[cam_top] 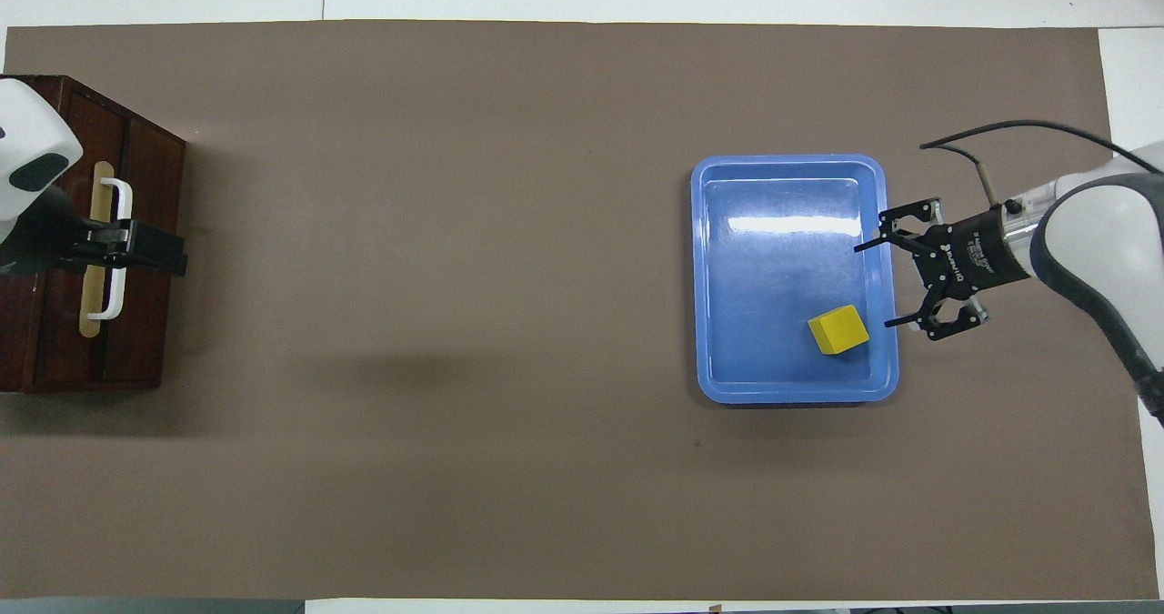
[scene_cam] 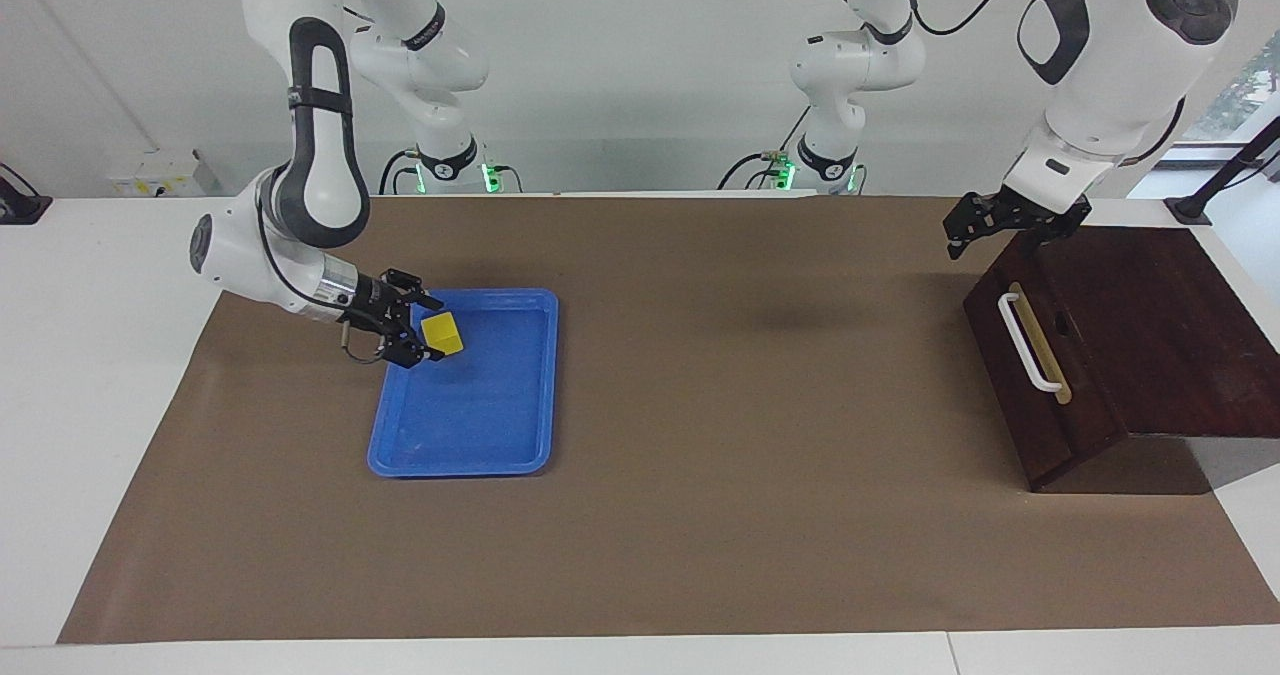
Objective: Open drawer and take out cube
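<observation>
The small yellow cube [scene_cam: 446, 336] lies in the blue tray [scene_cam: 500, 425], in the corner nearer to the robots; it also shows in the overhead view [cam_top: 838, 330]. My right gripper [scene_cam: 438, 331] is open, low over that tray corner, and its fingers are above and beside the cube without gripping it. In the overhead view the right gripper [cam_top: 871, 286] is at the tray's rim [cam_top: 789, 164]. The dark wooden drawer [scene_cam: 1035, 385] with its white bar handle [scene_cam: 1028, 341] is shut in its box. My left gripper [scene_cam: 958, 240] hangs over the box's handle side, above the handle [cam_top: 116, 248].
The dark wooden box [cam_top: 55, 232] stands at the left arm's end of the brown mat [scene_cam: 750, 475], the tray toward the right arm's end. Bare mat lies between them.
</observation>
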{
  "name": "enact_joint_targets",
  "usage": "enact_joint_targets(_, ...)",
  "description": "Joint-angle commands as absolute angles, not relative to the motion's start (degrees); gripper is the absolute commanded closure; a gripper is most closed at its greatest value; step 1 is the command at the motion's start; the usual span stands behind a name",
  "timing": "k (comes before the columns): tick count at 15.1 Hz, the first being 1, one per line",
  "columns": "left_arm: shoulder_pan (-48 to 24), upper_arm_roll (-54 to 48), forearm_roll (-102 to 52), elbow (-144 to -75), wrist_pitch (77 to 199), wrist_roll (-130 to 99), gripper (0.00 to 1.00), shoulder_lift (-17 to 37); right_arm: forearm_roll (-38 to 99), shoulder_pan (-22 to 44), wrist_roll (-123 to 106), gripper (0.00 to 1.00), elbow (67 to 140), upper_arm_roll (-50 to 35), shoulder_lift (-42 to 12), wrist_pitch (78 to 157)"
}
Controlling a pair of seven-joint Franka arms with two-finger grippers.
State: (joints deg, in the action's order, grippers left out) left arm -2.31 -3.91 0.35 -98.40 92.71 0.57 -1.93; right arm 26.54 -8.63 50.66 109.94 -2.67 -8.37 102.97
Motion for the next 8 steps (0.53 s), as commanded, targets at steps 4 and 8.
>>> enact_joint_targets(4,-5.5,-3.6,-0.5,-100.2,91.0,-2.5,0.00,-3.8,11.4,-7.1,21.1,0.00,98.5,-2.9,-8.4,97.9)
enact_joint_targets(8,-5.7,-4.0,-0.5,-100.1,90.9,-2.5,0.00,-3.8,0.6,-4.9,3.5,0.00,94.5,-3.5,-6.3,95.4)
